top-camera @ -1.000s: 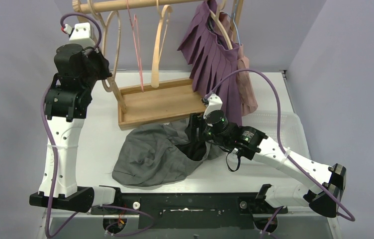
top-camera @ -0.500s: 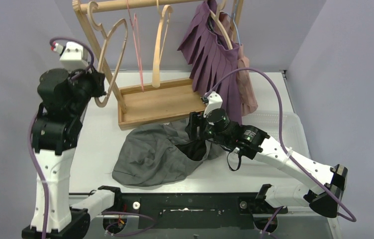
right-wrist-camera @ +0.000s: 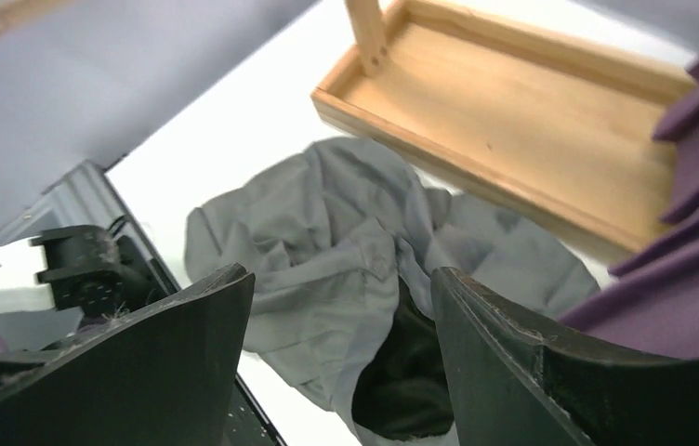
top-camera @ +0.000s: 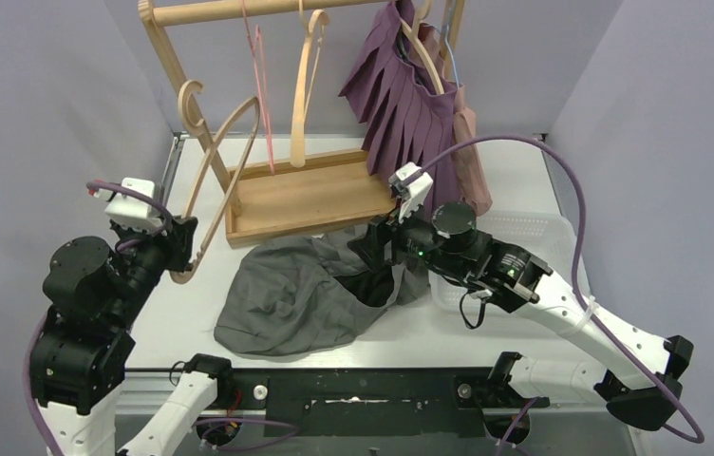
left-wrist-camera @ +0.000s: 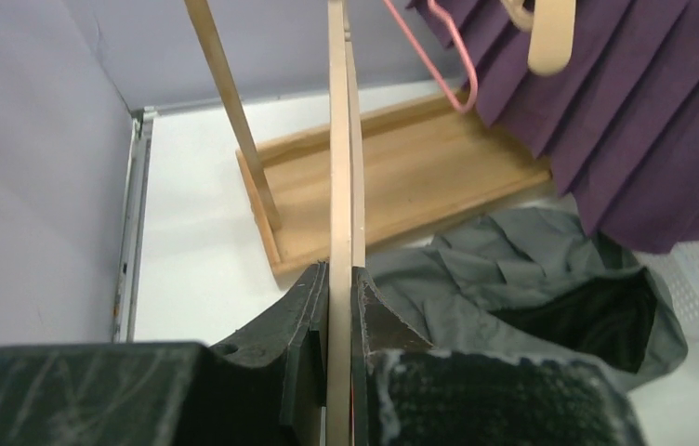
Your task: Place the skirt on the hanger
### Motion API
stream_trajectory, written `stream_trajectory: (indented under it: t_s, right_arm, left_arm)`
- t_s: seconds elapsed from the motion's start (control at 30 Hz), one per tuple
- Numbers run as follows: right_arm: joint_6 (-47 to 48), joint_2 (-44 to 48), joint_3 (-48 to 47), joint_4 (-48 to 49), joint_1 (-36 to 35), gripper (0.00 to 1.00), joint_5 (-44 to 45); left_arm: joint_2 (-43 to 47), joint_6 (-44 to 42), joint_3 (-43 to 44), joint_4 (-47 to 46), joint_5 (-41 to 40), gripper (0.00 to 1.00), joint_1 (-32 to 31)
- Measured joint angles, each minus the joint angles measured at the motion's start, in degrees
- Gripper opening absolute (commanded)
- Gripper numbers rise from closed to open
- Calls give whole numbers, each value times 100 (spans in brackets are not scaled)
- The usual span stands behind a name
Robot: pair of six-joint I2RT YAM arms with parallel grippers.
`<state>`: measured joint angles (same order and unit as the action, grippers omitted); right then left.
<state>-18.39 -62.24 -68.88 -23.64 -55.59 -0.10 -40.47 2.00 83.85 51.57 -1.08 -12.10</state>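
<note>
Hanger [left-wrist-camera: 341,186], pinched by left gripper [left-wrist-camera: 338,283], has come off the rack [top-camera: 306,195]; right gripper [right-wrist-camera: 341,283] gapes empty over skirt [top-camera: 277,294] on white table [top-camera: 187,313].

A wooden rack [top-camera: 220,10] stands at the back of the white surface [top-camera: 515,166], with its tray base [top-camera: 306,195] down low. From its rail hang a purple pleated garment [top-camera: 410,104] (a pinkish garment [top-camera: 473,142] just behind it), a thin pink hanger [left-wrist-camera: 420,41] and a plain wooden hanger [top-camera: 304,95]. A white basket [top-camera: 534,233] sits at the right, beside the purple folds.
</note>
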Motion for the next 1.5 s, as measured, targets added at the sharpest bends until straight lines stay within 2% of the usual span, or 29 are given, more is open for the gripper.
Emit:
stream_trajectory:
  t_s: [0.2, 0.33, 0.43, 0.53, 0.7, 0.83, 0.97, 1.13, 1.2, 1.37, 1.4, 1.43, 1.47, 1.5]
  right_arm:
    - [498, 295, -81, 522, -2, 74, -872]
    - [627, 289, -131, 844, -4, 75, -1239]
    - [695, 195, -168, 931, -15, 75, -1381]
    - [728, 72, -229, 1012, -37, 83, -1432]
    - [726, -74, -299, 1255, -37, 90, -1449]
    - [734, -492, -791, 1329, -39, 92, -1696]
    - [737, -1036, -1460, 1335, -44, 89, -2352]
    - [562, -1292, -1591, 1329, -48, 72, -3467]
    - [446, -1353, -1591, 1344, -55, 56, -3888]
    - [240, -1364, -1587, 1425, -76, 10, -4577]
    - [203, -1362, -1585, 1456, -76, 2, -4669]
    - [219, -1349, -1580, 1462, -76, 0, -4695]
    - [210, -1325, -1552, 1467, -70, 0, -4771]
    - [229, -1296, -1530, 1462, -68, 0, -4809]
  left_arm:
    - [284, 210, -164, 1097, -109, 0, -179]
    - [372, 289, -197, 1615, 105, 0, -216]
    - [424, 271, -131, 1786, 581, 0, -295]
    - [457, 262, -55, 1814, 1231, 0, -365]
    - [680, 332, -70, 1808, 2059, 0, -612]
    - [935, 348, -85, 1727, 2691, 0, -752]
    - [1108, 321, -83, 1523, 3169, 0, -839]
    - [1110, 210, -129, 1423, 3438, 0, -850]
    - [1091, 144, -142, 1416, 3554, 0, -857]
    - [1014, 0, -157, 1410, 3768, 0, -890]
    - [1003, -17, -168, 1414, 3783, 0, -898]
    - [1001, -31, -177, 1399, 3810, 0, -925]
    - [1001, -42, -179, 1375, 3797, 7, -935]
    - [1001, -48, -192, 1375, 3773, 19, -938]
